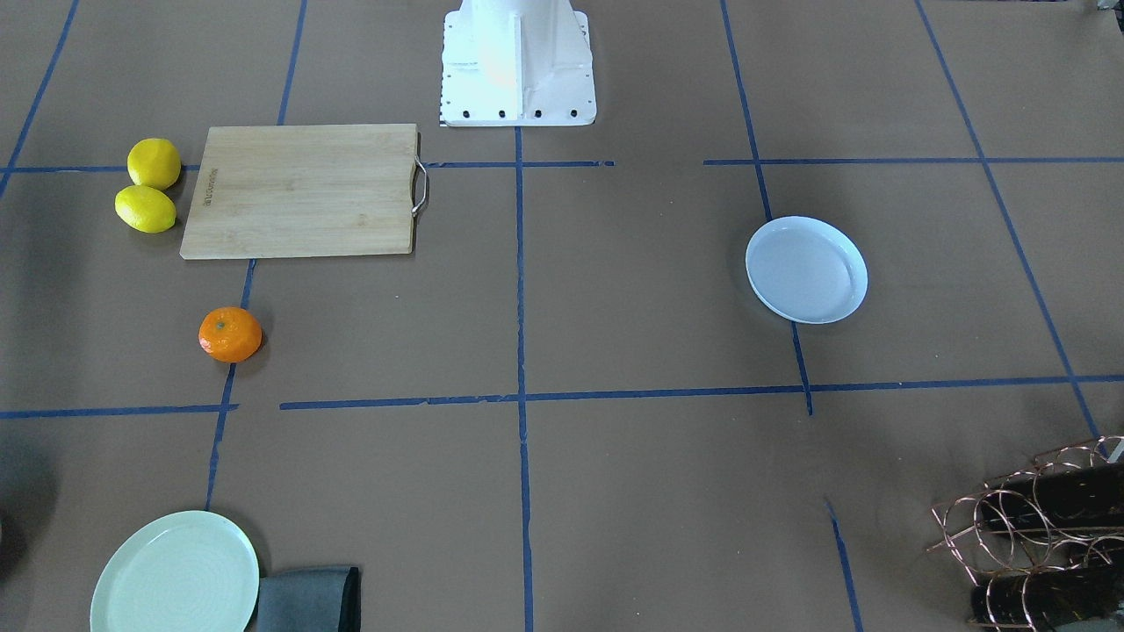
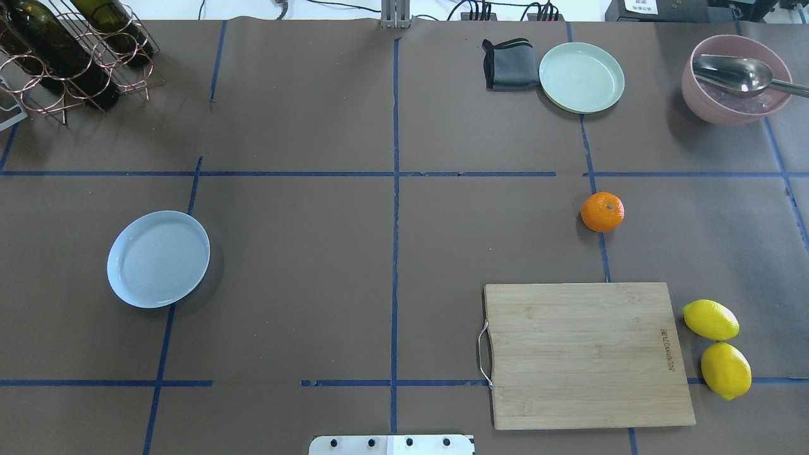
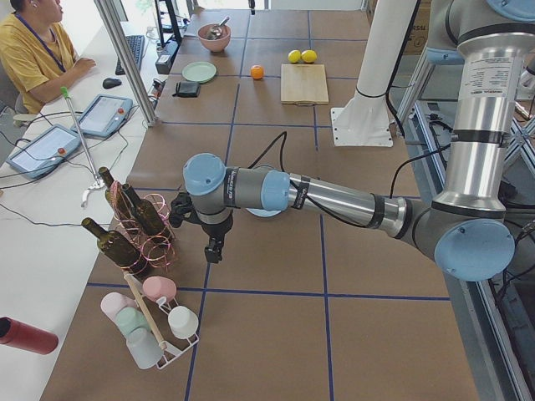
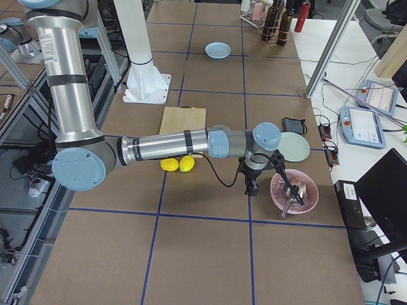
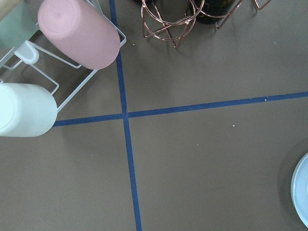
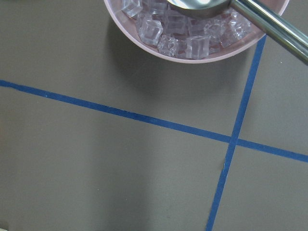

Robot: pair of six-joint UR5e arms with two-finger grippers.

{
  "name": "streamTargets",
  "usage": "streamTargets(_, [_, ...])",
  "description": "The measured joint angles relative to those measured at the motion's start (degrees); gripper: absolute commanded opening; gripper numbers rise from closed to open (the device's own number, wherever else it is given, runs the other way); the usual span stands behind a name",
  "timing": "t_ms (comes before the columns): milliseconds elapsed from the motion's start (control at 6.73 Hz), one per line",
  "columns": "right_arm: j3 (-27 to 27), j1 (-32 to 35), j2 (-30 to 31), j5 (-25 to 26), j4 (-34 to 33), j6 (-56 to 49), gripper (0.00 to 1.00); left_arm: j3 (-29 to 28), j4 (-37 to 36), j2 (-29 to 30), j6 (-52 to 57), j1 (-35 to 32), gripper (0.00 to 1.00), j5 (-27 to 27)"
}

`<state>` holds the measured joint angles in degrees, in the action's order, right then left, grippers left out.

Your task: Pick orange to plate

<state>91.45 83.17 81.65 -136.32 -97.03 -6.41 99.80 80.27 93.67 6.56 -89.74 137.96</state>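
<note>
- On my overhead feed, the far left corner holds a copper wine rack [image 2: 69,57] with dark bottles lying in it.
- The left gripper [image 3: 213,249] shows only in the side camera. It hangs pointing down over the table [image 2: 316,253], just beside that rack. From that angle I cannot tell whether its jaws are wide or narrow, and I see nothing in them.
- Its wrist camera looks down on bare brown paper and crossing blue tape, with a pink cup [image 5: 79,31] and a white cup [image 5: 24,109] on a wire stand at the upper left.
- The plate [image 2: 158,259] sits on the left half of the table, glossy white-blue, with nothing on it.
- Right of the centre tape line, at the far edge, a folded grey cloth [image 2: 507,64] touches a pale green plate [image 2: 581,77].
- The orange [image 2: 602,212] rests on a blue tape line between the green plate and the cutting board [image 2: 584,354], well apart from the plate.
- Two lemons [image 2: 711,320] lie just beside the board's right edge.
- At the far right is a pink bowl [image 2: 714,107] of ice cubes [image 6: 173,29] with a metal spoon [image 2: 733,74] in it.
- The right gripper [image 4: 252,188] points down just beside that bowl. Its opening I cannot tell either.
</note>
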Motion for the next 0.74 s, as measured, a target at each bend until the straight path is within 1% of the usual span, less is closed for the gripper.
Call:
streamTargets(446, [0.19,-0.03,-0.17,0.00,0.06,-0.06,1.00,-0.92,-0.88,2.16,0.36,0.13,1.00,-0.16])
streamTargets(743, [0.40,-0.03,-0.44,0.00,0.09,-0.03,1.00,0.48,-0.64,2.54,0.28,0.55,1.00,0.31])
